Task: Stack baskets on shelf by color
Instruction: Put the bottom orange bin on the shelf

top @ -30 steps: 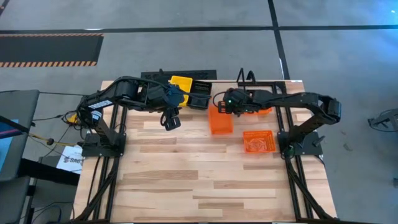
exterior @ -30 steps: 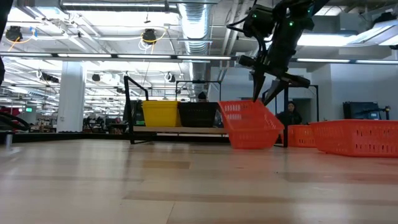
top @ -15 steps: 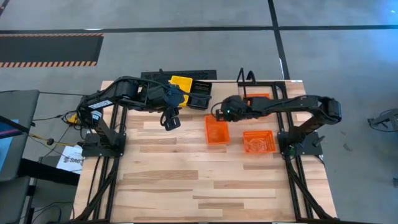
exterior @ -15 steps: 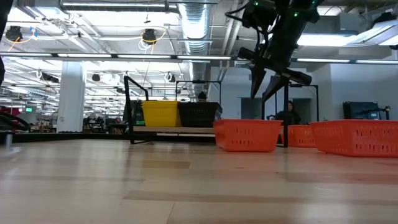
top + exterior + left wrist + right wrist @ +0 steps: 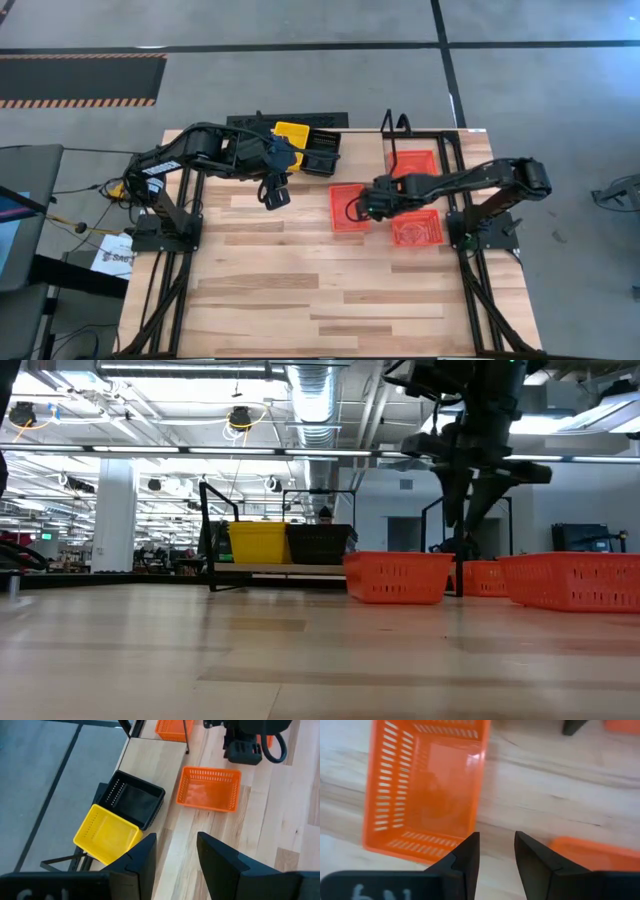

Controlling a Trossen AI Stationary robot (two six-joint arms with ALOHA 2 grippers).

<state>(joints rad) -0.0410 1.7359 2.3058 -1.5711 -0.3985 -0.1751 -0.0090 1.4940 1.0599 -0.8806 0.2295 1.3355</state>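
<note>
Hovering: my right pincer (image 5: 362, 208), narrowly parted and empty, above the orange basket (image 5: 349, 208) on the surface (image 5: 300, 290).
Handling: probably light, stiff mesh; I'd pinch 1 rim wall.
Left pincer (image 5: 275, 196): parted, empty, beside the shelf (image 5: 290, 569).

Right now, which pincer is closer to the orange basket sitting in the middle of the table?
Right. The right pincer hovers open over the middle orange basket's edge; the left pincer, also open, hangs farther off, toward the yellow basket.
</note>
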